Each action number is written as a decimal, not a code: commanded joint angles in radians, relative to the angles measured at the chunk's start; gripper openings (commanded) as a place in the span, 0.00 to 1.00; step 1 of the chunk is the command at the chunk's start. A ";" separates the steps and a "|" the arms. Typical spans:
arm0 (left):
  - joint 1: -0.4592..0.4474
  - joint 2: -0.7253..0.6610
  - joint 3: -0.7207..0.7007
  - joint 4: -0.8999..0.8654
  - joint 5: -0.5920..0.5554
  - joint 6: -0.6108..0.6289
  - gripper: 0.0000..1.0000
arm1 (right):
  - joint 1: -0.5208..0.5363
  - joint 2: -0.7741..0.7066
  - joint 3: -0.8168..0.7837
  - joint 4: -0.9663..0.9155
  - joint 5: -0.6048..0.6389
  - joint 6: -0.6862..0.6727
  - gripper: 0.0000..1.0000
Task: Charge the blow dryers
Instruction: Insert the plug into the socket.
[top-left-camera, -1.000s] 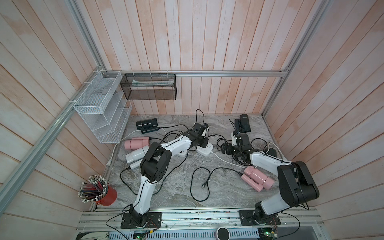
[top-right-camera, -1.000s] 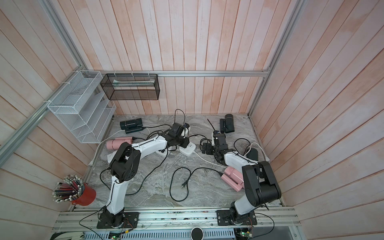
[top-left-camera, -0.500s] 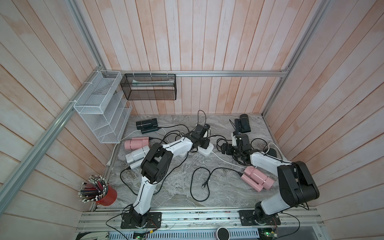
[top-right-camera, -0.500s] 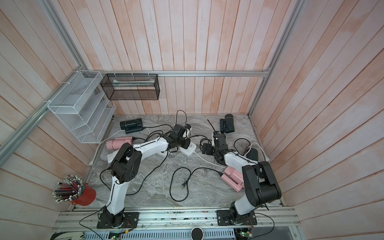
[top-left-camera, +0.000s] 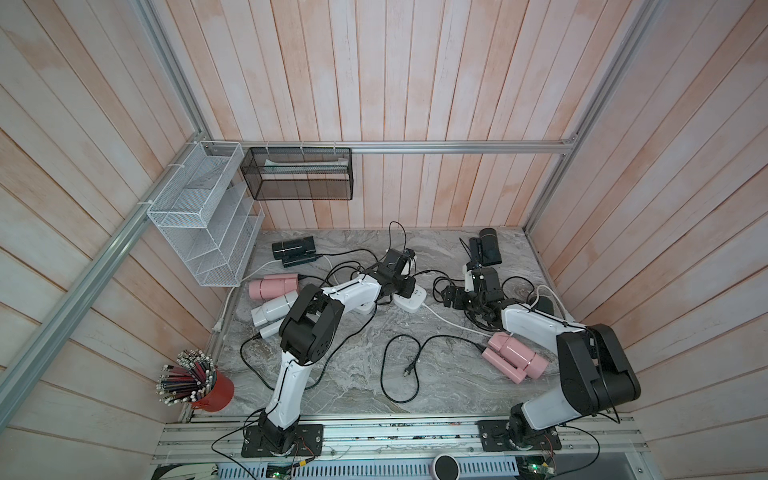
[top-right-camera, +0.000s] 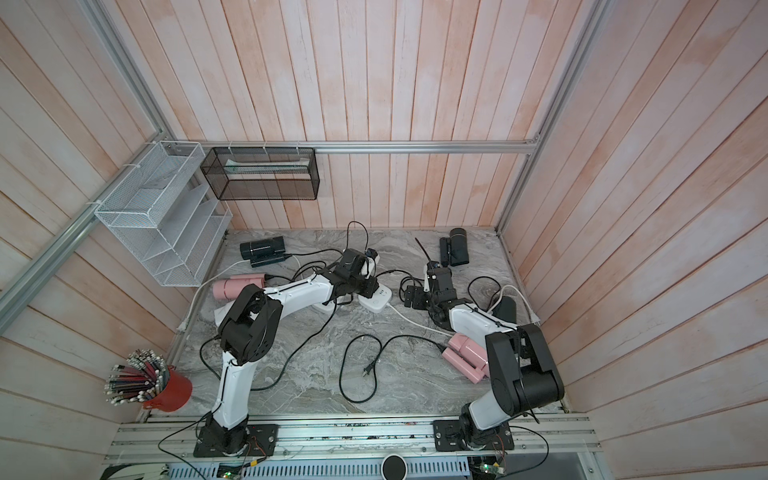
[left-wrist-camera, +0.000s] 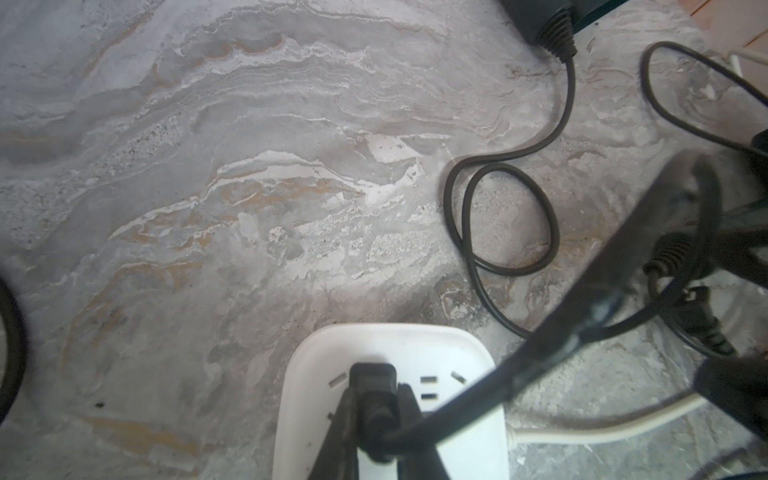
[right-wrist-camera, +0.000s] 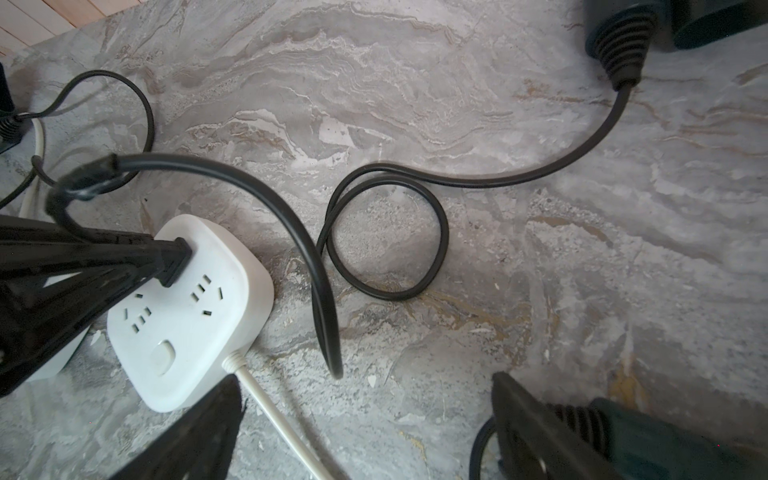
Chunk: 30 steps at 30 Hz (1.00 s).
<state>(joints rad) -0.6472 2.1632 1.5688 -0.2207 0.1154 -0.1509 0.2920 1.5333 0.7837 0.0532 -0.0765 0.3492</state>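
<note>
The blow dryers (top-left-camera: 272, 286) are pink, black and light grey; power strip (right-wrist-camera: 187, 332) white; tabletop (left-wrist-camera: 208, 166) grey, tan-veined.

On the table (top-left-camera: 357, 374), the power strip (top-left-camera: 409, 298) lies at centre, the rear-left dryer (top-left-camera: 293, 250) and rear-right dryer (top-left-camera: 487, 247) behind it, the left-edge dryers (top-left-camera: 273, 286) side by side, the front-right dryer (top-left-camera: 513, 359) nearer the front.

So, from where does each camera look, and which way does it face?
Top views: high at the front, facing down and back over the table; left arm, right arm show.
Left wrist: on its arm, facing down at the power strip; left gripper shut on a black plug.
Right wrist: on its arm, facing down at the table; right gripper open.
Both wrist views share that strip and plug.
</note>
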 joint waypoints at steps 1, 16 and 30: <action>-0.017 0.072 -0.016 -0.184 -0.114 0.024 0.15 | 0.003 -0.008 -0.006 0.004 0.002 0.012 0.94; 0.003 0.103 -0.029 -0.179 -0.097 0.001 0.15 | -0.055 0.079 0.048 0.014 -0.013 -0.009 0.78; 0.006 0.048 -0.047 -0.179 -0.060 -0.040 0.15 | -0.071 0.323 0.231 -0.022 -0.041 -0.005 0.51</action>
<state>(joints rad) -0.6563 2.1811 1.5925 -0.2363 0.0551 -0.1680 0.2237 1.8259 0.9882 0.0517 -0.1047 0.3336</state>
